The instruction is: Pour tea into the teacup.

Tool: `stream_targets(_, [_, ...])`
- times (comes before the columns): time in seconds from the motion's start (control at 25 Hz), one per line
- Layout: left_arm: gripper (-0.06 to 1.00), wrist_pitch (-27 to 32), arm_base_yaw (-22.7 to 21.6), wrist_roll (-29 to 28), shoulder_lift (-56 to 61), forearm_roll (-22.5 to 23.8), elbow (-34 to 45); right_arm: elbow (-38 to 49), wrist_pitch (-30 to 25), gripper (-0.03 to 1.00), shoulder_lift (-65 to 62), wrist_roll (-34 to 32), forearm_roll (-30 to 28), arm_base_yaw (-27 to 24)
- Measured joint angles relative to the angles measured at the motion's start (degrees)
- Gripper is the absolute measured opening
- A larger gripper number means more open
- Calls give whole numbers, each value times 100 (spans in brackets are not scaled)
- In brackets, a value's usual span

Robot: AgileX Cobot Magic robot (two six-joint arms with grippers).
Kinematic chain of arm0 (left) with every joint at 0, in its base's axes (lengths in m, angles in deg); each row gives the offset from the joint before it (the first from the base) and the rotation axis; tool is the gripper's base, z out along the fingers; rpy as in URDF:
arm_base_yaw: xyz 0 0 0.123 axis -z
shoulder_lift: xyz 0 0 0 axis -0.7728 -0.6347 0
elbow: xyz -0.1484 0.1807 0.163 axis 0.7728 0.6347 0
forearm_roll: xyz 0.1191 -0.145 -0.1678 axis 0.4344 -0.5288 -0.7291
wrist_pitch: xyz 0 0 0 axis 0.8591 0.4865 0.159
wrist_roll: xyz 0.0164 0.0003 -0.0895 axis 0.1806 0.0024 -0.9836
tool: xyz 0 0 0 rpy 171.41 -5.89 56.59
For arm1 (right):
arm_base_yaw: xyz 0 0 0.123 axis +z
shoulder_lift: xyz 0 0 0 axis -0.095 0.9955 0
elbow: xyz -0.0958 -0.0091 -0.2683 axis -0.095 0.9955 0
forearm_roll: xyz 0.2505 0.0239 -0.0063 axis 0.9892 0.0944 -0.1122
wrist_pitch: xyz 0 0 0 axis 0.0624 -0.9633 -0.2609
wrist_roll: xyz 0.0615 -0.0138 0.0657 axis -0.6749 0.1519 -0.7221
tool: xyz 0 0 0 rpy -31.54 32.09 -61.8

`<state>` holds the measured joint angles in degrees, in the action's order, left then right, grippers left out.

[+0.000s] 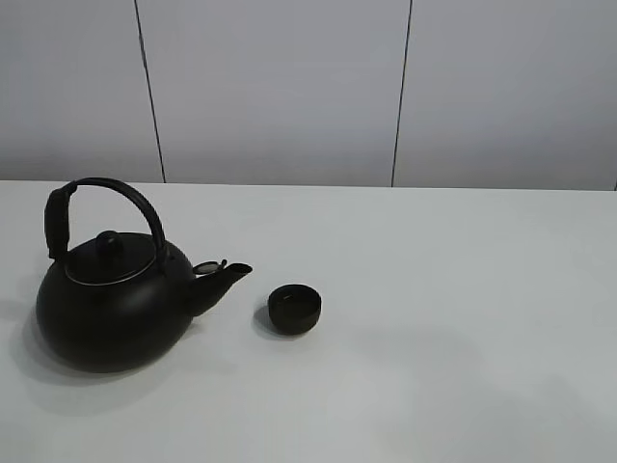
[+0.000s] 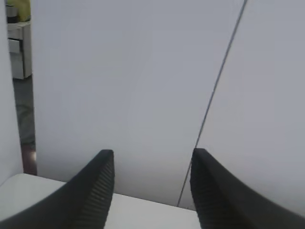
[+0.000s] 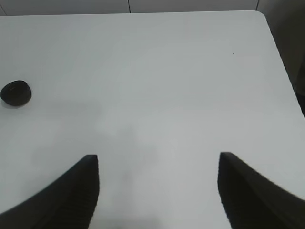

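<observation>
A big round black kettle (image 1: 114,289) with an arched handle stands on the white table (image 1: 443,289) at the left, its spout pointing right. Just right of the spout sits the tiny black teacup (image 1: 294,309), upright; it shows again as a small dark bowl, the teacup (image 3: 15,93), far from the right gripper. My left gripper (image 2: 152,164) is open, empty, and faces the pale wall above the table's far edge. Over bare table hangs my right gripper (image 3: 158,164), open with nothing between its fingers. Neither arm appears in the exterior high view.
A grey panelled wall (image 1: 289,87) runs behind the table. The table's rounded far corner (image 3: 261,15) and side edge show in the right wrist view. A white cabinet (image 2: 16,47) stands beyond the wall panel in the left wrist view.
</observation>
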<state>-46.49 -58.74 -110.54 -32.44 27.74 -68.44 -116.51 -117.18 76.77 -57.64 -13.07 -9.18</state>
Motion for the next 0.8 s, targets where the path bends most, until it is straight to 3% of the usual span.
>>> stream_targets(0.12, [36, 1024, 822, 885, 383, -672, -211, 0, 0, 49, 0, 0, 0, 0])
stream_targets(0.28, [36, 2681, 2064, 2787, 1045, -1740, -775, 0, 0, 49, 0, 0, 0, 0])
stream_targets(0.48, [36, 4647, 3288, 4139, 1987, -2360, -1776, 0, 0, 49, 0, 0, 0, 0])
stream_targets(0.68, [36, 6405, 3530, 4615, 2650, -2695, -2199, 0, 0, 49, 0, 0, 0, 0])
stream_targets(0.8, [36, 7125, 3530, 4757, 2935, -3046, -2205, 0, -6, 49, 0, 0, 0, 0])
